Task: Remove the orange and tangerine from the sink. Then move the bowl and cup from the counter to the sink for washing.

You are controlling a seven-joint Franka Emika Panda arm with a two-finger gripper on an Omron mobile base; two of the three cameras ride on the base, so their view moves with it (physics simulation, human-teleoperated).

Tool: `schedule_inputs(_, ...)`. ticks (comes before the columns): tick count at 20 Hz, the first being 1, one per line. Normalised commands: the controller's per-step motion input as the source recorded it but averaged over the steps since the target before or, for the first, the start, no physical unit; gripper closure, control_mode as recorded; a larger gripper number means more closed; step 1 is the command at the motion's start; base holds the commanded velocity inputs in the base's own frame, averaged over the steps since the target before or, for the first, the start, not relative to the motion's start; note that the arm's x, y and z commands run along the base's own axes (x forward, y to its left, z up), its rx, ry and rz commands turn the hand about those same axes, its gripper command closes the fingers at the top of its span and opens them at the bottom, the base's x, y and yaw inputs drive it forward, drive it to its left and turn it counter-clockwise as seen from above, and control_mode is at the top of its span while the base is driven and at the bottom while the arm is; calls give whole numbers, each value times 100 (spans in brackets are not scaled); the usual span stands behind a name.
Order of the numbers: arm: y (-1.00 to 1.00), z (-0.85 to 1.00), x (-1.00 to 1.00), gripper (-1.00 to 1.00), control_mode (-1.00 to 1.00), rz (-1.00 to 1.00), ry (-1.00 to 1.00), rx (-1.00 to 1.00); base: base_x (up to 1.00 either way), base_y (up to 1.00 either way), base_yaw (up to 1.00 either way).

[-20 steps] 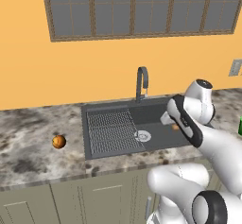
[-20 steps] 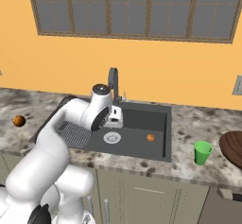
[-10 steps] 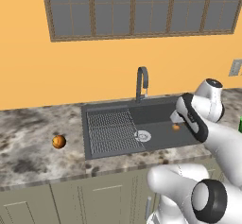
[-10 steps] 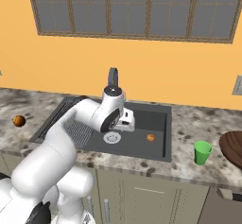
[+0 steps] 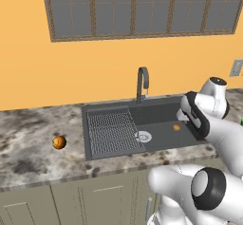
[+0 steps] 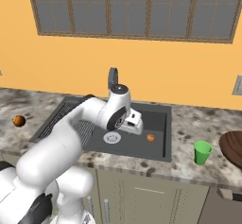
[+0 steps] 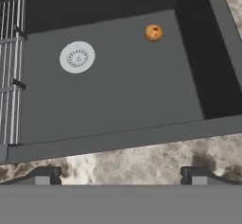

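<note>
The dark grey sink (image 5: 108, 108) (image 6: 166, 138) (image 7: 123, 141) holds one small orange-coloured fruit (image 5: 176, 127) (image 6: 150, 137) (image 7: 153, 32), the tangerine by its size, lying right of the round drain (image 7: 77, 56). A larger fruit, the orange (image 5: 59, 142) (image 6: 19, 120), rests on the counter left of the sink. My gripper (image 5: 183, 117) (image 6: 134, 127) (image 7: 120, 178) hangs open and empty over the basin's front edge, a little short of the small fruit. The green cup (image 6: 203, 152) and brown bowl (image 6: 234, 145) stand on the counter to the right.
The curved dark faucet (image 5: 142, 82) (image 6: 112, 76) rises behind the basin. A ribbed draining grid (image 5: 111, 131) (image 7: 8, 72) fills the sink's left part. Speckled stone counter (image 5: 28, 148) (image 6: 189, 124) runs along both sides, under a yellow wall with a window.
The arm has swung right over the sink, bringing the hand closer to the small fruit. The jaws have stayed open. The fruits have not moved.
</note>
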Motion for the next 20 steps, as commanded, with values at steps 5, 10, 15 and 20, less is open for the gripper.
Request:
schedule_inputs(5,-17,-9,7,-100,-100,-21,4,0,0,0,0)
schedule_inputs(10,-12,-14,6,-100,-100,-5,0,1,0,0,0)
schedule_inputs(15,-6,-9,5,-100,-100,0,1,2,0,0,0)
schedule_inputs(20,-1,-12,21,-100,-100,-5,-2,0,0,0,0)
